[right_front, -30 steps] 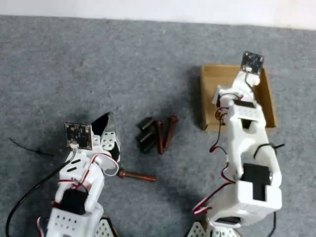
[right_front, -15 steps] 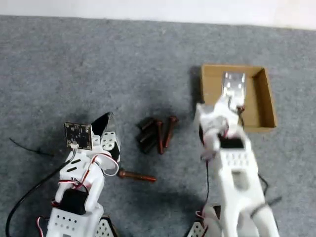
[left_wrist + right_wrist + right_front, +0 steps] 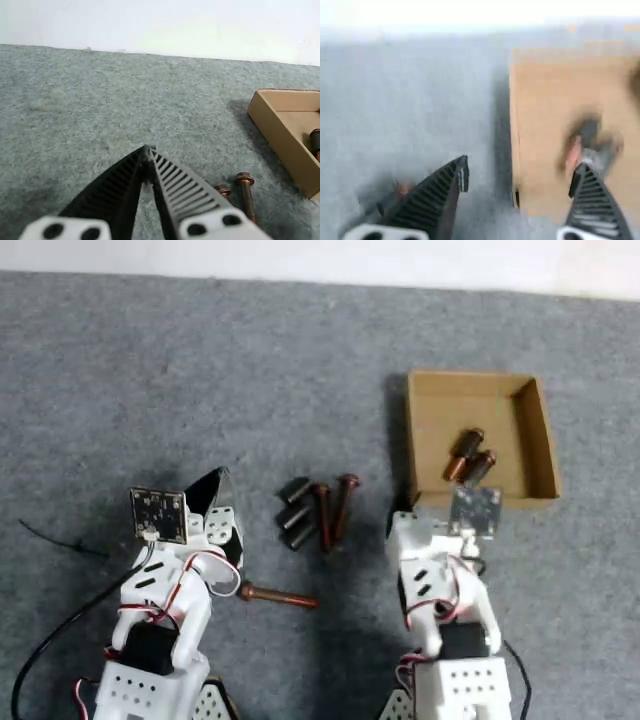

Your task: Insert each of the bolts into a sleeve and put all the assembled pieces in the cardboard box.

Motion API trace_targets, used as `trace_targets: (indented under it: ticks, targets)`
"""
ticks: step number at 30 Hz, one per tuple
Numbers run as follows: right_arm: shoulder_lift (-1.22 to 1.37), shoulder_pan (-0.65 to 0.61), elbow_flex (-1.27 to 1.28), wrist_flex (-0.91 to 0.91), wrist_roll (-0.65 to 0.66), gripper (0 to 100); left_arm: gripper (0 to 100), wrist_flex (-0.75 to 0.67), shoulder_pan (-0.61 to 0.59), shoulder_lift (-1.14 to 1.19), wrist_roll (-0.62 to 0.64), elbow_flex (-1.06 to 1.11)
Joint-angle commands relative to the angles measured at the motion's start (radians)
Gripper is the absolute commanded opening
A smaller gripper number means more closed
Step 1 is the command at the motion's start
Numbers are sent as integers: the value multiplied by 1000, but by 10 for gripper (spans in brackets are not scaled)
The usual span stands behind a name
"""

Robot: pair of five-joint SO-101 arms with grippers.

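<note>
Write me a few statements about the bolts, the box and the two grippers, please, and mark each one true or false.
1. Two assembled pieces lie inside the cardboard box. True.
2. The left gripper has its fingers spread wide. False: they are shut together.
3. The right gripper grips a bolt. False: its fingers are open and hold nothing.
4. A lone bolt lies on the carpet, apart from the pile of sleeves and bolts. True.
</note>
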Motion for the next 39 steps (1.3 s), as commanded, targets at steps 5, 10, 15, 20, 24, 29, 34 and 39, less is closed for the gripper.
trace_targets:
  ticks: [5, 10, 15, 20, 24, 29, 34, 39]
  targets:
    - [-220, 16, 150, 427, -5, 296, 7, -5, -12, -13, -18, 19]
    - [-211, 18, 148, 722, -5, 296, 7, -5, -10, -13, -18, 19]
    - [-209, 65, 147, 786, -5, 296, 7, -5, -10, -13, -18, 19]
    - [-213, 81, 147, 858, -5, 296, 7, -5, -10, -13, -18, 19]
    - [-213, 81, 147, 860, -5, 296, 7, -6, -10, -13, -18, 19]
    - [-213, 81, 147, 860, -5, 296, 7, -6, -10, -13, -18, 19]
    - [-213, 81, 147, 860, -5, 296, 7, -6, -8, -13, -17, 19]
    - [-213, 81, 147, 860, -5, 296, 7, -6, -8, -13, -17, 19]
